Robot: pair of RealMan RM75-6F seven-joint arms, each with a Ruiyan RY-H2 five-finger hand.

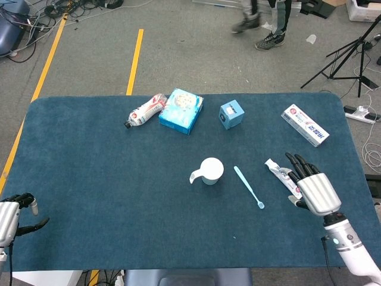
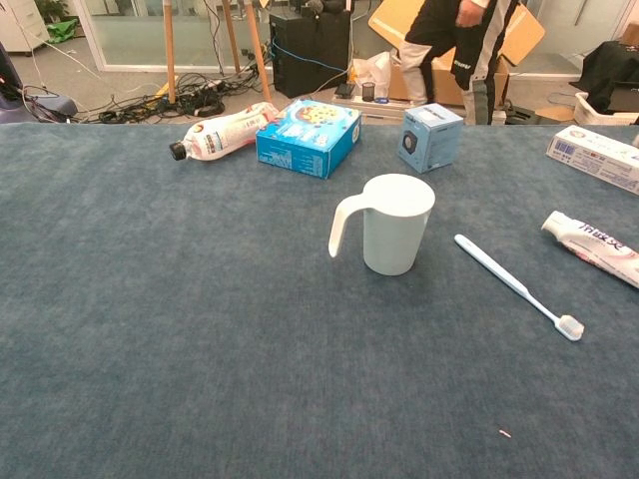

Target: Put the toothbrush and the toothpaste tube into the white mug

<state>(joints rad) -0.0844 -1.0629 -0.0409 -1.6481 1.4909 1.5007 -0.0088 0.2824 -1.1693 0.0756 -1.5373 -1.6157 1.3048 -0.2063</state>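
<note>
Toothpaste tube [image 1: 281, 174]: partly covered by right hand [image 1: 311, 188], fingers spread.
Toothbrush [image 1: 249, 186]: laid beside mug [image 1: 209, 171].
Left hand [image 1: 13, 213]: half open, empty.

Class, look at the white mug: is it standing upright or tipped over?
Upright. The white mug stands on its base on the table, round opening facing up, handle at its side.

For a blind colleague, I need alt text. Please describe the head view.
The right hand, fingers spread, hovers over one end of the toothpaste tube on a blue table. A white mug and toothbrush lie beside it; the left hand waits at the table's near left corner.
</note>
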